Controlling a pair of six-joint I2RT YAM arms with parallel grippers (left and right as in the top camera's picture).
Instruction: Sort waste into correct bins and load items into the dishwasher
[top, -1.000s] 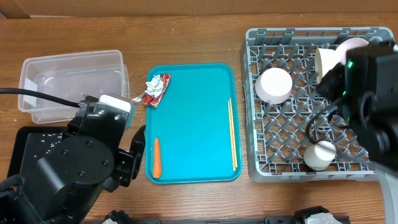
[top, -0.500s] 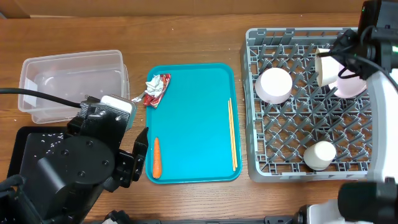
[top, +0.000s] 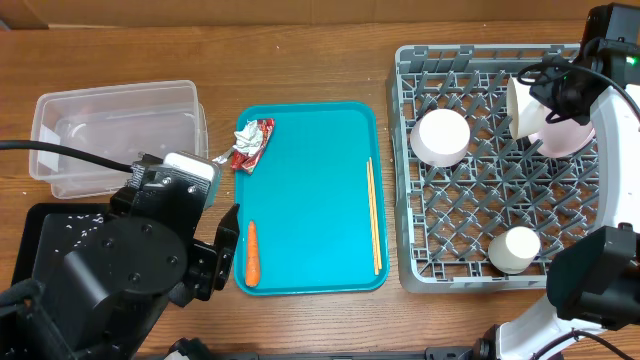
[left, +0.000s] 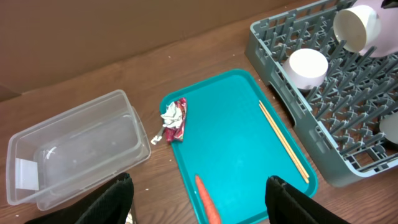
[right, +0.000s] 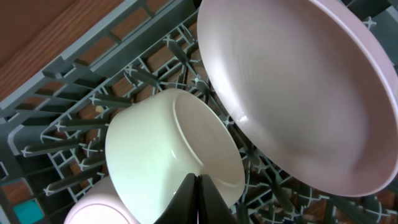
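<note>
The carrot (top: 252, 252) and the chopsticks (top: 373, 215) lie on the teal tray (top: 310, 200). The red-and-white wrapper (top: 250, 144) sits at the tray's far left corner. My left gripper (left: 199, 180) is open and empty above the carrot (left: 208, 205). The grey rack (top: 470, 215) holds an upturned bowl (top: 441, 137), a bowl on its side (top: 522, 105), a pink plate (top: 568, 135) and a cup (top: 514, 249). My right gripper (right: 198, 186) is shut and empty over the side-standing bowl (right: 161, 149), beside the plate (right: 305, 93).
The clear tub (top: 115, 135) stands at the far left. The black tray (top: 40, 240) with rice scraps (top: 75, 228) lies in front of it, partly under my left arm. The rack's pegs (right: 93, 106) are below the right gripper.
My right arm has come down toward the rack's far right corner. The left arm and the waste have not moved.
</note>
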